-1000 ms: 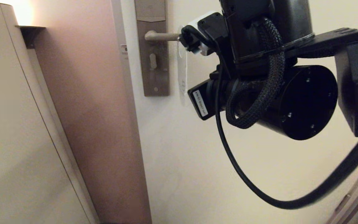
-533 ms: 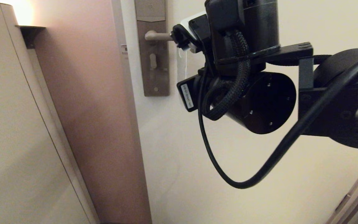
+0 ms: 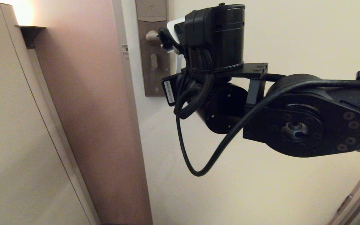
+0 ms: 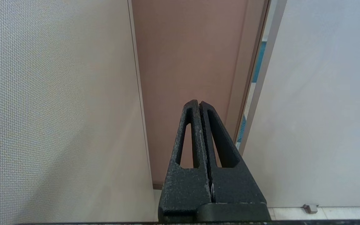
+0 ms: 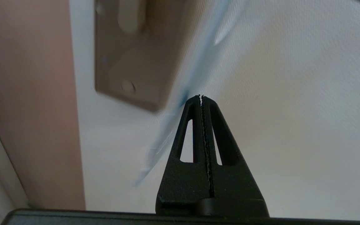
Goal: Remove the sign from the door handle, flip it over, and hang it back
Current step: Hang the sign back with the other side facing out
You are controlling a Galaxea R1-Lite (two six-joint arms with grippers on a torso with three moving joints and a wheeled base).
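Right gripper (image 5: 201,97), jaws pinched on the sign (image 5: 180,103), had swung leftward along the door handle (image 3: 151,35) toward the backplate (image 3: 152,62), with rehanging still to come; left gripper (image 4: 198,103) sat closed, parked by the wall

No readable text

The sign (image 5: 180,103) shows only as a blurred edge-on streak, its wording not legible. A small white label (image 3: 169,91) on the right arm's wrist carries print too small to read.
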